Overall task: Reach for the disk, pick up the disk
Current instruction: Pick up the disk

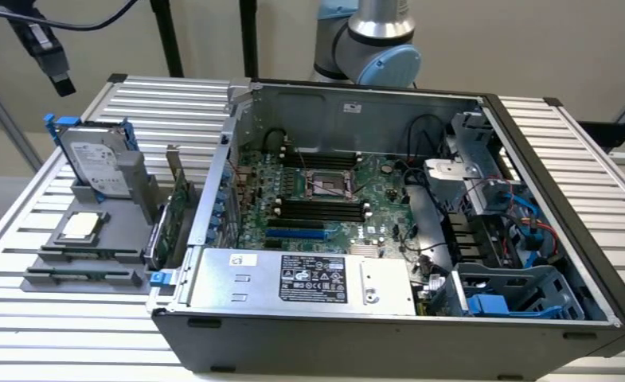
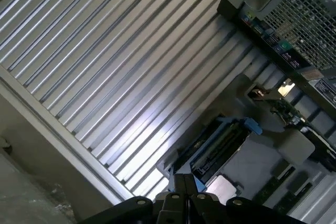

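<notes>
Disk (image 1: 92,157): standing on edge, slightly tilted, in the grey rack (image 1: 79,280) on the slatted table (image 1: 36,334), at the exterior view's left beside the open computer case (image 1: 397,342). Claw (image 1: 63,83): shut tight, gripping nothing, hanging above the disk and well apart from it. Square chip (image 1: 83,226): flat on the rack, near the disk.

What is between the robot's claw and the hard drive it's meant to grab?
Nothing solid. In the exterior view the gripper hangs clear of the hard drive, with just open air and bare ribbed table between them.
</notes>
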You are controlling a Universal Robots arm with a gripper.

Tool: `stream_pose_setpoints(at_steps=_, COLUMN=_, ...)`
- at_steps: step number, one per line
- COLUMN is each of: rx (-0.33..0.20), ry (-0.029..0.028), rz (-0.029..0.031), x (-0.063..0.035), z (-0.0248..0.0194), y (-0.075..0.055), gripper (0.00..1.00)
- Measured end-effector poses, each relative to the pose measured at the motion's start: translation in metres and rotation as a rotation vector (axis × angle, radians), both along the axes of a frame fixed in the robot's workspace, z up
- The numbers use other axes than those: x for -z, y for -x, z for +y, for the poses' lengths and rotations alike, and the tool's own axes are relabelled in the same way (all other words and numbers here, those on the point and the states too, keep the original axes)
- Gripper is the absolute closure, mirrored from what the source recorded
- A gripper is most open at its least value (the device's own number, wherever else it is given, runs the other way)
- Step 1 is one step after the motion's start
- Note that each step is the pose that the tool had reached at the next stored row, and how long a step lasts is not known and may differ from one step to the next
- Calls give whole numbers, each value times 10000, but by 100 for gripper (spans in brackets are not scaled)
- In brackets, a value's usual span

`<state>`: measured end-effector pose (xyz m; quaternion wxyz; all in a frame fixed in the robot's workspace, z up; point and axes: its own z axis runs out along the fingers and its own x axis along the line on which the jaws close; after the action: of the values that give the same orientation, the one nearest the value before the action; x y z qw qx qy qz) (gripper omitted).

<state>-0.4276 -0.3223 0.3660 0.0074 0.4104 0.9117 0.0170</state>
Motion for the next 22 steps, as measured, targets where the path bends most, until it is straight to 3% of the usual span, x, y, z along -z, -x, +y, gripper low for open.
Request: stream_pose_setpoints(at_steps=22, rx=4000, ry=0, rz=-1, x=0, z=0, y=0, gripper=89)
